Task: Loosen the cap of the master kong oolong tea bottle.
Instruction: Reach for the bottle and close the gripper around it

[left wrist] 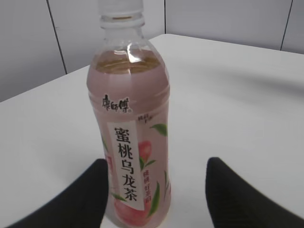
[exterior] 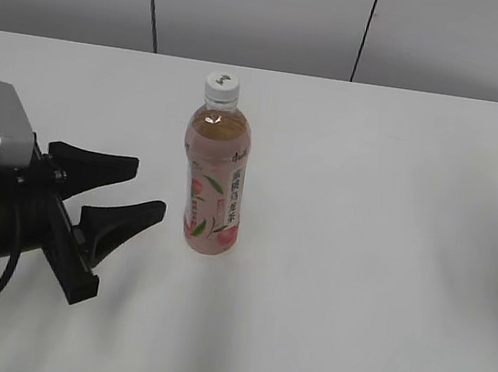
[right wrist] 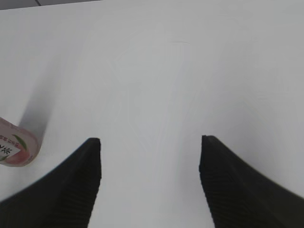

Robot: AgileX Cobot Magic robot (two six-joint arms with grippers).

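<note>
The white desk (exterior: 383,286) lay wide and bare around one thing; the master kong oolong tea bottle (exterior: 214,178) stood upright near the middle, somewhat closer to the near edge than the far one, pink peach label facing the camera; the left gripper (exterior: 149,189) sat low toward the left edge, fingers well apart, pointed at the bottle's lower half and still clearly short of it; the right gripper (right wrist: 149,161) showed only in its own wrist view, fingers spread over bare desk, the bottle's base at the far left of that view; the white cap (exterior: 223,85) sat on the neck, untouched. By my reading this was the approach step, nothing gripped yet; next, the left fingers needed to close on the bottle's body to brace it, then the right to come down over the cap.
</note>
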